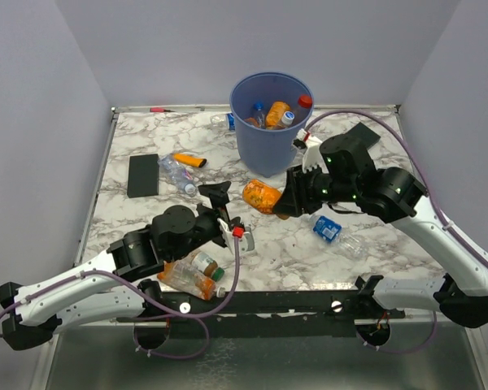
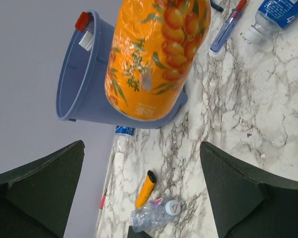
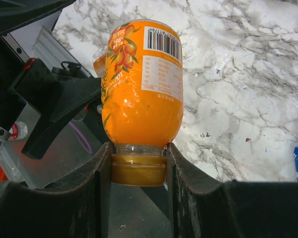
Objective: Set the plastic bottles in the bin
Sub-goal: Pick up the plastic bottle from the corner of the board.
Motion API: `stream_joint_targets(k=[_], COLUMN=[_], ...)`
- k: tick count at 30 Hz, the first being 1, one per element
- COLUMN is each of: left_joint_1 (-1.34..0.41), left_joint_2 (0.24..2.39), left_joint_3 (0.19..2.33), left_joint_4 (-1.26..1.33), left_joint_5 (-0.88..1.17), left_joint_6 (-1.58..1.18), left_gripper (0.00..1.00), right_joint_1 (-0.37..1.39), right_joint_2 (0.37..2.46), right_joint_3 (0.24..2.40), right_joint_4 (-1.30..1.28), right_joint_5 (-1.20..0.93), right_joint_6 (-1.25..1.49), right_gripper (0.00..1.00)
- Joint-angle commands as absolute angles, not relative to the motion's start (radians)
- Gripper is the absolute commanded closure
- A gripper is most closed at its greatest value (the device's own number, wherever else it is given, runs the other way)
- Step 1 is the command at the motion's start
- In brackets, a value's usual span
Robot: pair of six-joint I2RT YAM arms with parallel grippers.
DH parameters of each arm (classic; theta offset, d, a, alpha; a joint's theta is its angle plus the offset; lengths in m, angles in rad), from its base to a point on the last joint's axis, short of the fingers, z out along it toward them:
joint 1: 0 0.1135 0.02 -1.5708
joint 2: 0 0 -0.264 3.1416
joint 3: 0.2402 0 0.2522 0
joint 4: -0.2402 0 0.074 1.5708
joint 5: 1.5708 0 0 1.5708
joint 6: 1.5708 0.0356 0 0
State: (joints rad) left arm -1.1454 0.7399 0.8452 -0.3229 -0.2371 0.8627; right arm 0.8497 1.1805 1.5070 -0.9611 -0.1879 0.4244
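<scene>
The orange bottle [image 3: 144, 94] is being clenched by its neck in the right claw [image 3: 139, 159], just short of the bin [image 1: 268, 153]; left claw [image 2: 141, 148] gaping.

The top camera looks down on the whole desk [image 1: 285, 248] from high at its near edge; both wrist cameras sit close, sharing the orange bottle [image 3: 144, 94].
</scene>
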Motion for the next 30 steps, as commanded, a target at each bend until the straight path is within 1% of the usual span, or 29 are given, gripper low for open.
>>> stream_joint_targets(k=[1,7,9,12,16,17,19,21,25,26,27,28,29,30], left_joint_1=[-1.144,-1.146,-1.146,-1.145,-1.145,-1.145,-1.146,-1.146,-1.146,-1.146,-1.146,-1.146,-1.145,-1.146], left_joint_2=[0.765,0.808,0.825,0.843,0.87,0.875,0.877,0.872,0.86,0.858,0.856,0.854,0.852,0.849], left_joint_3=[0.872,0.905,0.916,0.919,0.924,0.925,0.926,0.923,0.911,0.908,0.905,0.904,0.904,0.901], left_joint_4=[-0.314,-0.313,-0.313,-0.313,-0.312,-0.31,-0.308,-0.303,-0.282,-0.275,-0.269,-0.263,-0.257,-0.25], left_joint_5=[-0.176,-0.115,-0.118,-0.113,-0.114,-0.118,-0.121,-0.12,-0.112,-0.107,-0.103,-0.096,-0.092,-0.087], left_joint_6=[0.93,0.934,0.917,0.911,0.888,0.881,0.87,0.866,0.845,0.835,0.826,0.811,0.794,0.772], left_gripper=[0.01,0.01,0.04,0.14,0.35,0.38,0.4,0.43,0.56,0.61,0.69,0.76,0.8,0.83], right_joint_1=[0.85,0.85,0.85,0.85,0.85,0.85,0.85,0.85,0.85,0.85,0.85,0.85,0.85,0.85], right_joint_2=[1.236,1.297,1.308,1.319,1.332,1.333,1.335,1.33,1.317,1.316,1.315,1.313,1.311,1.308], right_joint_3=[1.551,1.614,1.626,1.632,1.647,1.652,1.661,1.667,1.671,1.672,1.672,1.674,1.675,1.678], right_joint_4=[-0.97,-0.967,-0.967,-0.966,-0.966,-0.968,-0.974,-0.976,-0.962,-0.956,-0.951,-0.945,-0.939,-0.932], right_joint_5=[-0.288,-0.342,-0.35,-0.36,-0.372,-0.372,-0.373,-0.373,-0.387,-0.393,-0.402,-0.41,-0.414,-0.415], right_joint_6=[0.394,0.385,0.381,0.379,0.377,0.375,0.371,0.369,0.372,0.375,0.375,0.377,0.382,0.387], right_gripper=[1.0,1.0,1.0,1.0,1.0,1.0,1.0,1.0,1.0,1.0,0.93,0.78,0.61,0.47])
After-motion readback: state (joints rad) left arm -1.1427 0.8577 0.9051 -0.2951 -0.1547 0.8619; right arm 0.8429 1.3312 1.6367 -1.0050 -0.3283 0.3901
